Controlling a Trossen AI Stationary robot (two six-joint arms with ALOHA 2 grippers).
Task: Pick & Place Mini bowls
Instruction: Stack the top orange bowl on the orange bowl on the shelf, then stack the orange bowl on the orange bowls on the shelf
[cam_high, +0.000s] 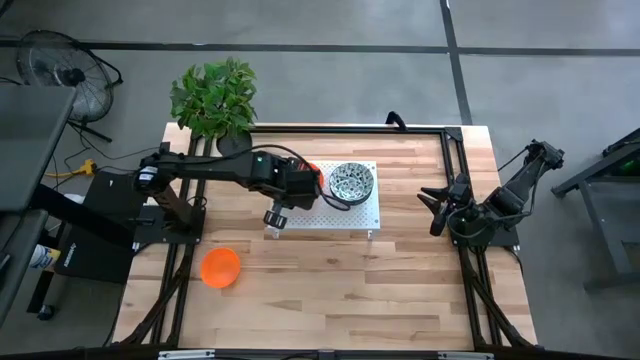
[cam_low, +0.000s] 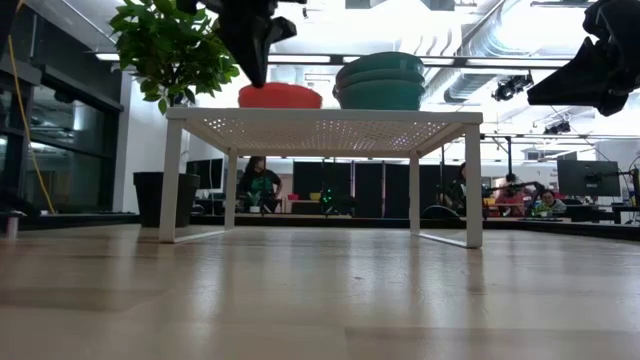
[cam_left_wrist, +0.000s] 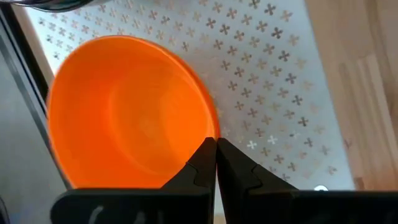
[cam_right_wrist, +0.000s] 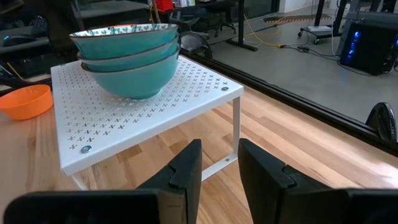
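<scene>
Left pincer (cam_high: 275, 218) hovers over the white perforated shelf (cam_high: 355, 215), fingers closed on the rim of an orange bowl (cam_left_wrist: 130, 112) that sits on the shelf. Three speckled bowls (cam_right_wrist: 127, 53), teal outside, are stacked on the same shelf. A second orange bowl (cam_high: 221, 267) lies on the counter (cam_high: 400, 290), well apart. Right pincer (cam_right_wrist: 217, 165) waits at the counter's right edge, fingers parted, empty.

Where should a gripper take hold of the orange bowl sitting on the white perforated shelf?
At its rim, coming from above. The orange bowl sits upright and open on the shelf, so its thin wall can go between two fingers. The left gripper, fingers shut, is already at that rim. The speckled stack crowds one side.
</scene>
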